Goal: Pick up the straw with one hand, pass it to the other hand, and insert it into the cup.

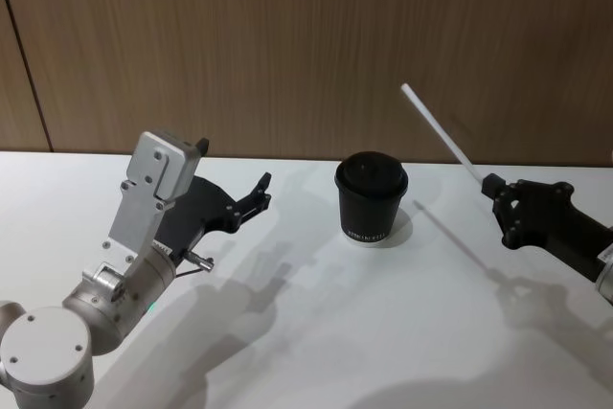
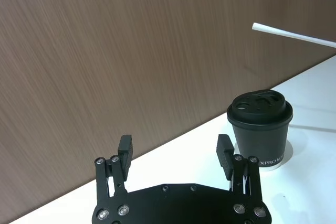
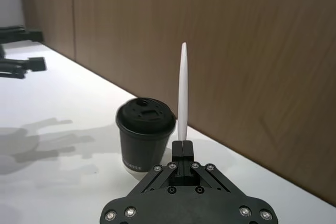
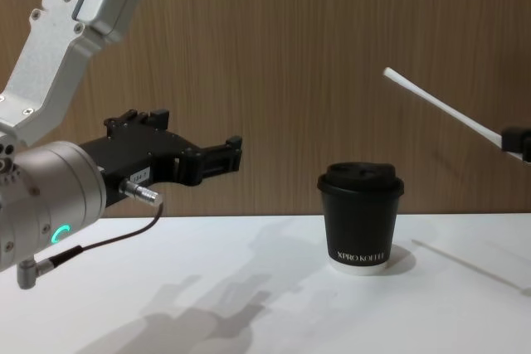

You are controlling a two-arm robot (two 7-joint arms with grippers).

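**Straw lifted, handover and insertion to come**

We judge the first step done. The right tool [image 1: 490, 184] is clamped on the straw [image 1: 441, 136] at its lower end, and the whole straw is in the air, clear of the worktop [image 1: 383, 332]. The pass is not yet made. The left tool [image 2: 176, 150] hovers above the worktop with its fingers apart and nothing between them, well apart from the straw. The cup [image 1: 372, 200] stands upright on the worktop between the two tools, with its lid [image 2: 260, 106] on. Two steps are left: passing the straw to the left tool and pushing it into the cup.

The straw's long axis runs out from the right tool's fingertips, at an angle to that tool. It is slanted, neither upright nor level. From the clamped end it rises towards the left tool's side, so the free tip is the highest point and lies furthest from the right tool. From the chest camera that tip shows higher than the lid, over the side of the cup nearer the right tool. We cannot tell how far it lies in front of or behind the cup. Nearly all the straw's length is free beyond the fingers, which in our view leaves the left tool plenty to take hold of.
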